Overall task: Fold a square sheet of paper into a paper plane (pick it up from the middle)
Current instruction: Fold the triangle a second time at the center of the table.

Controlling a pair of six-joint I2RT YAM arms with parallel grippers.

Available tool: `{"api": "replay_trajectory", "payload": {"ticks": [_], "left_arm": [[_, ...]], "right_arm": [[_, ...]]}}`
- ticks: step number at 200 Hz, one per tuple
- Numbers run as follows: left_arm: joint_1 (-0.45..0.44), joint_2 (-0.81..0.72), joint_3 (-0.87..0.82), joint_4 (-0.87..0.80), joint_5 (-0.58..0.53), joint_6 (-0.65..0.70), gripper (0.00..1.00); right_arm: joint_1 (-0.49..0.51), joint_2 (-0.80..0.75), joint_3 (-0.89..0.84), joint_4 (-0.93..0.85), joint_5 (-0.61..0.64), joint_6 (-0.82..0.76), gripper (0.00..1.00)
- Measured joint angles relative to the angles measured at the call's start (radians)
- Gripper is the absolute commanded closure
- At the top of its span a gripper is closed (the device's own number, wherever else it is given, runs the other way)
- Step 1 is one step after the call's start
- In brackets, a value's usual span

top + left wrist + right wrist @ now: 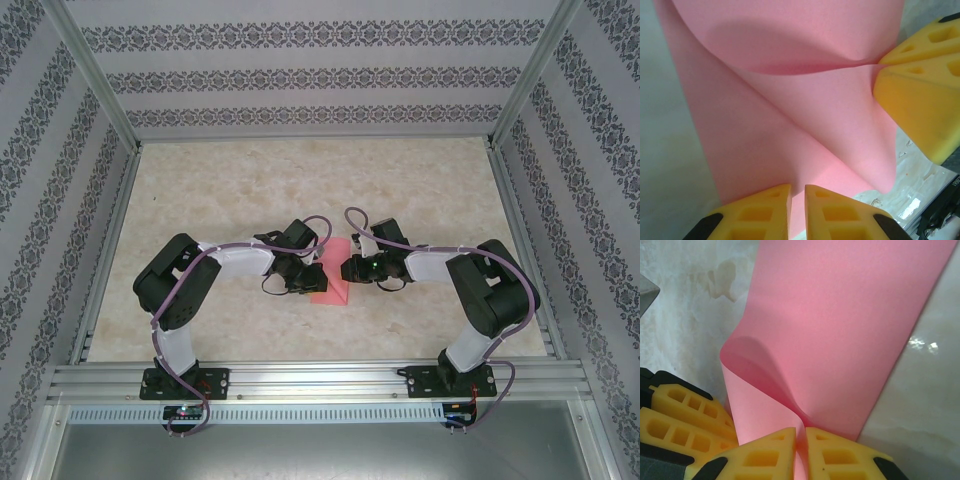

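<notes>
Marbled surface [300, 180] beneath; left jaws nip the square sheet of paper [333, 288] between them; right jaws, close alongside, nip its curled fold.

**Black joints, white links, yellow fingers**

The left arm [178, 288] and right arm [495, 285] each have bulky black joints, white link covers and a purple cable [322, 220] looped alongside. A green light [372, 267] glows at the right wrist. The left gripper [797, 205] and right gripper [801, 445] carry yellow fingers [765, 455] moulded with rectangular pockets and backed in black.
</notes>
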Motion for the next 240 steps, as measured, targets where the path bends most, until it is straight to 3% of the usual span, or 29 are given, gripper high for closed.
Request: {"api": "replay_trajectory", "payload": {"ticks": [174, 208, 240], "left_arm": [[-0.005, 0.0, 0.01, -0.022, -0.023, 0.025, 0.83], [-0.006, 0.0, 0.012, -0.025, -0.023, 0.025, 0.83], [-0.006, 0.0, 0.017, -0.031, -0.027, 0.025, 0.83]], "right_arm": [[0.015, 0.028, 0.059, -0.068, 0.04, -0.062, 0.85], [0.035, -0.049, 0.059, -0.132, 0.069, -0.057, 0.66], [0.075, -0.288, 0.006, -0.135, 0.136, -0.057, 0.55]]}}
